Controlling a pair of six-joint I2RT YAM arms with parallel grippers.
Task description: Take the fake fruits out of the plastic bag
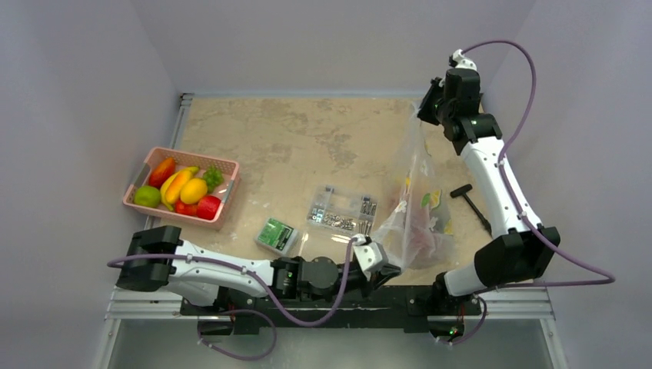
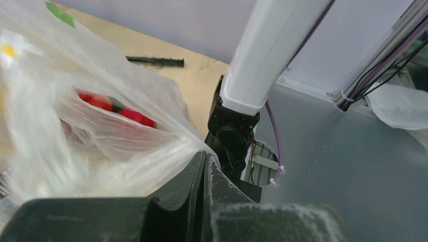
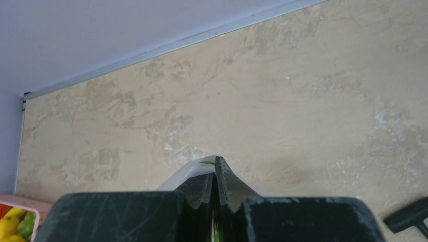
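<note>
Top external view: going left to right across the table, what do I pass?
The pink basket of fruit, green packet, clear box of metal parts, plastic bag, black tool.

Plastic bag [image 1: 415, 192], parts box [image 1: 343, 209] and black tool [image 1: 470, 201] crowd the right; the table [image 1: 292, 138] is open mid-far.

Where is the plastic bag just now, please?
The plastic bag stands right of the parts box in the top view, right hand pinching its top, left hand its near upper edge.
</note>
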